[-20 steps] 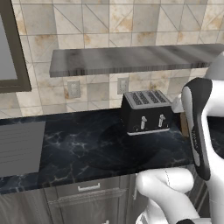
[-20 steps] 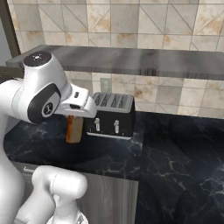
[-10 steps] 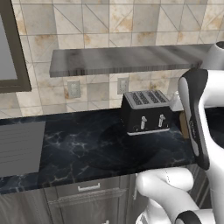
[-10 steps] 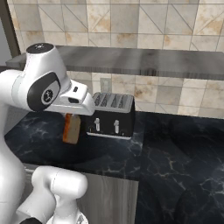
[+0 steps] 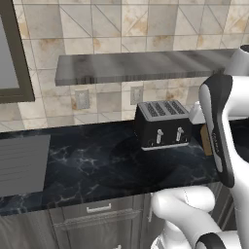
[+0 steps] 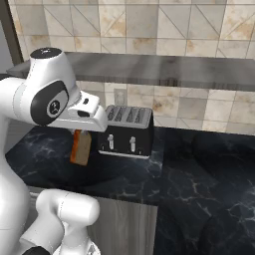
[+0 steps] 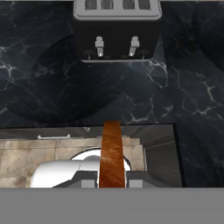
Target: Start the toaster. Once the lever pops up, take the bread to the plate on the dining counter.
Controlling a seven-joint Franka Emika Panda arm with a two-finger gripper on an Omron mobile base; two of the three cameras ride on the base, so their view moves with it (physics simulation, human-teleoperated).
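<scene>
Tool (image 7: 112,180) clamped on bread (image 7: 112,153), seemingly hanging edge-down, beside toaster (image 7: 116,30)

The scene is being viewed from three positions. In the left base view, the black boxy toaster with the silver slotted top (image 5: 162,124) is being looked at from behind the white arm and to its left, forward and down, at middle distance across the black white-veined marble countertop (image 5: 92,168). In the right base view, the same toaster (image 6: 125,131) and countertop (image 6: 199,174) are being looked at from behind and to the right. The tan tiled wall (image 5: 121,29) and the grey shelf (image 5: 141,65) are being shared by both. In the hand view, the toaster (image 7: 116,33) is being faced from above its front, with the countertop edge (image 7: 87,127) below.
</scene>
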